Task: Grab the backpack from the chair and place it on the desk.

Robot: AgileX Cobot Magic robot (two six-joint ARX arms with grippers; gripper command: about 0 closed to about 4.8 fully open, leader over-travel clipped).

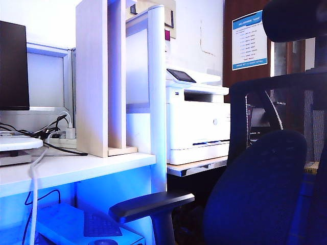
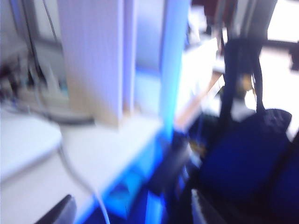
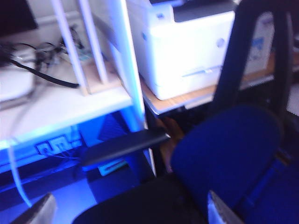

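The black chair (image 1: 255, 189) fills the right of the exterior view, with its headrest (image 1: 294, 20) and flat armrest (image 1: 150, 204). Its rounded dark mesh back (image 3: 224, 149) and seat (image 3: 140, 203) lie in front of my right gripper (image 3: 128, 214), which is open and empty. My left gripper (image 2: 133, 214) is open and empty too, in a blurred view over the edge of the white desk (image 2: 107, 149) beside the chair (image 2: 243, 158). The desk (image 1: 76, 166) stands on the left. I cannot make out the backpack. A bluish band (image 1: 304, 204) beside the chair back may or may not belong to it. Neither gripper shows in the exterior view.
A tall pale-wood and white divider (image 1: 102, 76) stands on the desk, with a monitor (image 1: 13, 66) and tangled cables (image 1: 51, 135) to its left. A white printer (image 1: 196, 122) sits on a lower table behind the chair. A box (image 1: 76, 227) lies under the desk.
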